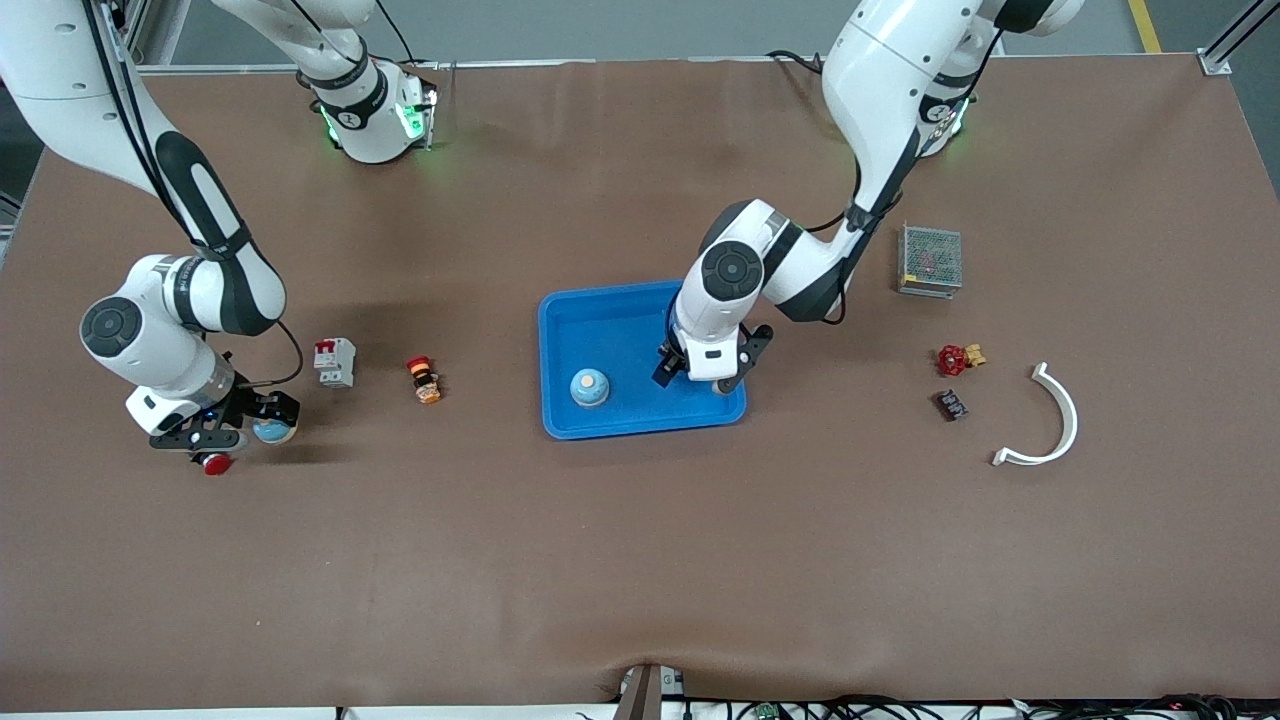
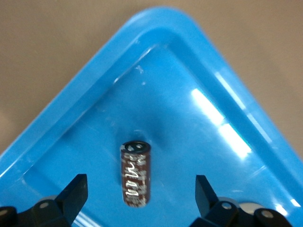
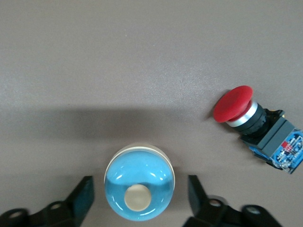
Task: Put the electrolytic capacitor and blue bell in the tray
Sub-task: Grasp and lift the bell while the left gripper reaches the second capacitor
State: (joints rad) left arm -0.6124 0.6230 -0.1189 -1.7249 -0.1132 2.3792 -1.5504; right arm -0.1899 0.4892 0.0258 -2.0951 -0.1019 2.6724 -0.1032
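At table centre lies the blue tray (image 1: 560, 320), holding one blue bell (image 1: 590, 388) at its nearer part. Left gripper (image 1: 703, 380) hangs over the tray corner toward the left arm's end, jaws spread, with the electrolytic capacitor (image 2: 136, 173) lying loose on the tray floor between its fingers (image 2: 73, 191), touching neither. Right gripper (image 1: 240, 432) sits low at the right arm's end of the table, jaws spread on either side of a second blue bell (image 3: 139, 188), apart from it. Just beside that bell lies a red push button (image 3: 255, 123).
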